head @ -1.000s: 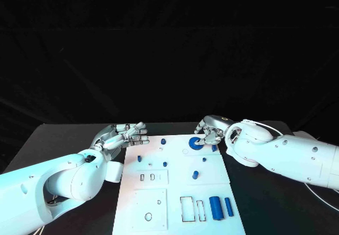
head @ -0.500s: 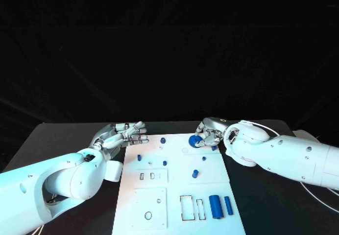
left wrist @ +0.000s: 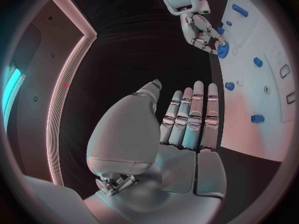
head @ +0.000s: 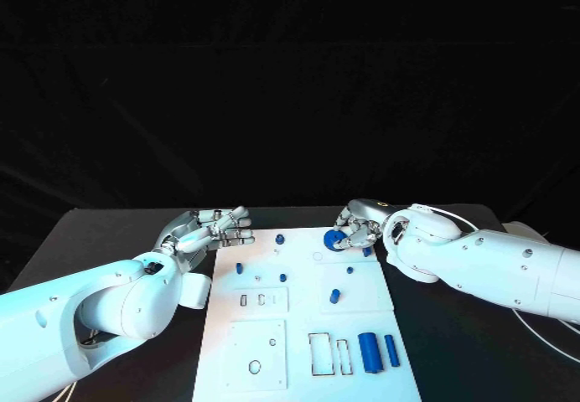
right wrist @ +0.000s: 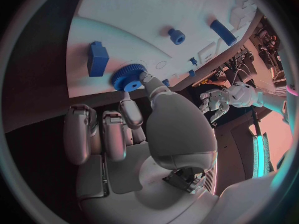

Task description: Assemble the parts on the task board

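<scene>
The white task board (head: 302,314) lies in the middle of the black table. My right hand (head: 359,226) is at the board's far edge and pinches a blue gear (head: 333,241) between thumb and finger; the right wrist view shows the gear (right wrist: 129,77) at the fingertips, just over the board (right wrist: 143,15). My left hand (head: 208,230) hovers beside the board's far left corner, holding nothing. The left wrist view shows its fingers (left wrist: 190,117) stretched out flat next to the board (left wrist: 264,134), with the right hand (left wrist: 199,30) and gear (left wrist: 223,49) beyond.
Several small blue pegs stand on the board's far half, among them one (head: 279,240) near the far edge and one (head: 335,295) mid-board. Two blue cylinders (head: 369,353) (head: 389,353) lie near the front right beside outlined slots (head: 320,355). A blue block (right wrist: 97,58) sits near the gear.
My right hand has hardly moved, with the gear in its fingers. The left hand has hardly moved.
</scene>
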